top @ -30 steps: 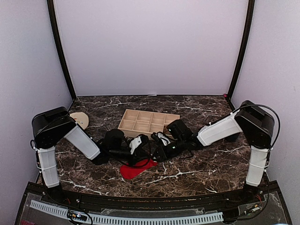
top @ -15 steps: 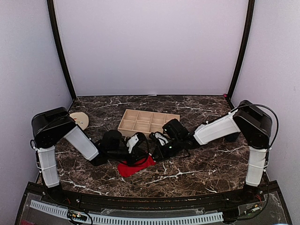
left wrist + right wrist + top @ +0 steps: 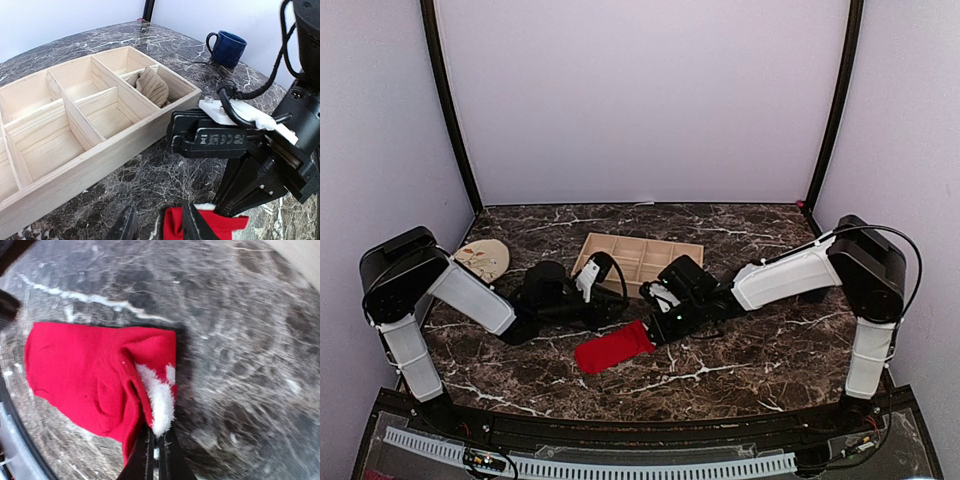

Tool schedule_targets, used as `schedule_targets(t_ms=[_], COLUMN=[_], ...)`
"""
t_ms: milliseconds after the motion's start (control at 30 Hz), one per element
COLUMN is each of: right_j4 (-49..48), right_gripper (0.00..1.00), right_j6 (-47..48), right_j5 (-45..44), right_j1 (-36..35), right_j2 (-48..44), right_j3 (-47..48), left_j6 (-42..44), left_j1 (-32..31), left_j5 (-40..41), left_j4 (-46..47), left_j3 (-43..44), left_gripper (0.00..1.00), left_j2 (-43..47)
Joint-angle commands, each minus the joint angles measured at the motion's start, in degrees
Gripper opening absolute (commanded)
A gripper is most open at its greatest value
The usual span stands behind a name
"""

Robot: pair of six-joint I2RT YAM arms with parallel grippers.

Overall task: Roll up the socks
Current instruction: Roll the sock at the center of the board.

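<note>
Right jaws tight on red sock (image 3: 90, 375)

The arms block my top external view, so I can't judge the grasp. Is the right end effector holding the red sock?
Observer: Yes. The right wrist view shows the right end effector shut on the red sock at its white-trimmed edge.
Operator: And the left one?
Observer: In the left wrist view the left end effector has its fingers apart, not clamped on the sock.
Operator: Where's the tan sock?
Observer: The tan sock sits bunched in an end compartment of the wooden tray.
</note>
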State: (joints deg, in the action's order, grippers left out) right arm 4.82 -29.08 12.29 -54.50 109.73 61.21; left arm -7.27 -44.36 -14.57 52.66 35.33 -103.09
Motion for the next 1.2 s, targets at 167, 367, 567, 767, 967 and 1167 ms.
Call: schedule_targets(t_ms=[167,367,567,767,967,1167], right_j4=[16.4,23.4,30.1,34.0,35.8,34.4], right_gripper=[0.00,0.00,0.00,0.00,0.00,0.00], right_j6=[2.9,5.2,7.7,8.5,7.5,5.7], right_j5=[-17.9,-25.0,-29.7,-33.0,-36.0,-38.4], right_j1=[-2.1,-3.7,-5.5,-6.9,-8.3,-9.8], right_j2=[-0.6,2.1,6.2,8.2,9.8,10.5], right_j3=[4.3,11.8,19.8,23.6,25.7,25.2], left_j6=[-6.4,-10.4,-12.8,-13.1,-17.4,-32.6], left_j1=[0.0,0.0,-1.2,-2.0,-1.1,3.5], left_j5=[4.4,5.2,4.1,7.7,7.9,-2.3], left_j4=[-8.6,-15.1,-18.4,-21.8,-23.4,-21.8], left_j3=[-1.4,-3.0,-3.2,-1.9,-0.9,0.7], left_gripper=[0.31,0.28,0.26,0.29,0.30,0.30], left_j2=[7.3,9.9,9.6,8.3,8.0,5.7])
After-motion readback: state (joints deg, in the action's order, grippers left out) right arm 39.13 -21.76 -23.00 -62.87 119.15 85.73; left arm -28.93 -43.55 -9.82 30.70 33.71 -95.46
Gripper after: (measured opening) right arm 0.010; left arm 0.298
